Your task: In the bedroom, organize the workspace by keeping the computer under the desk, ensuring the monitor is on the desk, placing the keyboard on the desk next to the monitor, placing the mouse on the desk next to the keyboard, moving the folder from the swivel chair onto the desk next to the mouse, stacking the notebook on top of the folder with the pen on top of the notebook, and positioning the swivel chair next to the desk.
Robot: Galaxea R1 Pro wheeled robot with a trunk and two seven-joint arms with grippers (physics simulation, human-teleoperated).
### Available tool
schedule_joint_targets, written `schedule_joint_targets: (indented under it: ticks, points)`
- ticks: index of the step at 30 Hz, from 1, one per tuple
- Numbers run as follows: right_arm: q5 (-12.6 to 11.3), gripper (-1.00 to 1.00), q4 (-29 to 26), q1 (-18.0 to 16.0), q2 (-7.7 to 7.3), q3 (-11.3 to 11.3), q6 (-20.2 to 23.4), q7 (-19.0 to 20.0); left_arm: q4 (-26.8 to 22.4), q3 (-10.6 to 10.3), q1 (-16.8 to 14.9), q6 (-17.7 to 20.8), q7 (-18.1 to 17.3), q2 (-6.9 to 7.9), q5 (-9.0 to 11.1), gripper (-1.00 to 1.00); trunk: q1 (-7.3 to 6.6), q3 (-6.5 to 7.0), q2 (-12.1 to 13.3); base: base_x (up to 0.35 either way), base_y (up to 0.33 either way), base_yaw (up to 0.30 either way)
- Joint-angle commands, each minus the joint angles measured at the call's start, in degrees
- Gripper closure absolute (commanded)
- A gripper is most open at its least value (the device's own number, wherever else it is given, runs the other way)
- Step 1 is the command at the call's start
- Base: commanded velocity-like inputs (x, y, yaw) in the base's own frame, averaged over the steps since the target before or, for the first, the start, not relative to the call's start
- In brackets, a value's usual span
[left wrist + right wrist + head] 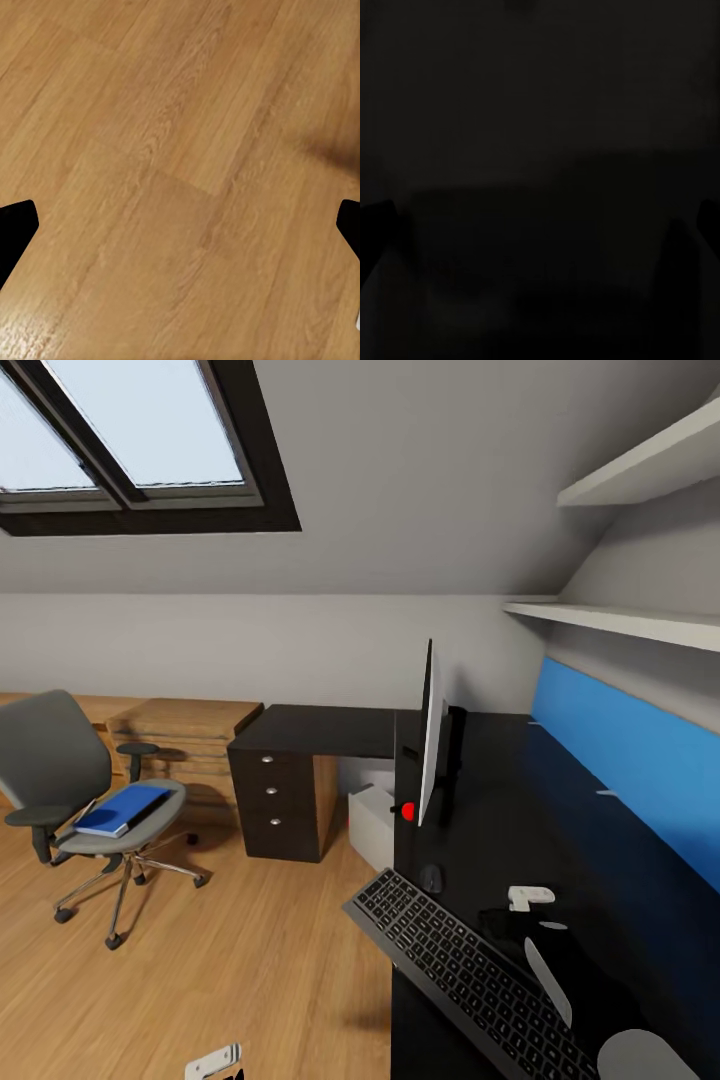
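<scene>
1. Bedroom desk [560,800] already carries your monitor [429,732], with keyboard [470,970] and mouse [431,877] at its near edge
2. Folder [122,809] lies on the swivel chair [75,800] seat; you must move it
3. Left gripper [184,232] gapes empty; right gripper's state I cannot tell
4. No readable writing

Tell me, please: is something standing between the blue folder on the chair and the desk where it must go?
Nothing visible: bare wooden floor lies between the swivel chair holding the folder and the desk.
</scene>
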Motion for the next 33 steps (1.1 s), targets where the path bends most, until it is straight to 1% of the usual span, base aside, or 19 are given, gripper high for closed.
schedule_joint_targets:
  ticks: [1,9,16,21,33]
  points:
    - [-0.02,-1.0,3.99,-0.01,-0.1,0.25,0.37,-0.32,0.04,0.26,-0.04,-0.2,0.03,-0.02,0.1,-1.0,0.0,-0.07,-0.02,0.0,0.0,0.0]
    - [0.01,-1.0,3.99,-0.01,-0.17,0.23,0.37,-0.32,0.04,0.2,-0.04,-0.2,-0.02,0.05,0.1,-1.0,0.0,-0.07,-0.02,0.0,0.0,0.0]
    - [0.01,-1.0,3.99,-0.01,-0.13,0.25,0.37,-0.32,0.04,0.25,-0.04,-0.2,-0.05,0.77,0.15,-1.0,0.0,-0.07,-0.02,0.0,0.0,0.0]
    - [0.01,-1.0,3.99,-0.01,-0.1,0.3,0.37,-0.32,0.04,0.26,-0.04,-0.18,-0.06,1.01,0.17,-1.0,0.0,-0.07,-0.02,-0.008,0.006,0.0]
    - [0.02,-1.0,3.99,-0.01,-0.09,0.46,0.37,-0.32,0.04,0.26,-0.04,-0.14,-0.06,1.12,0.18,-1.0,0.0,-0.07,-0.02,-0.139,0.118,0.0]
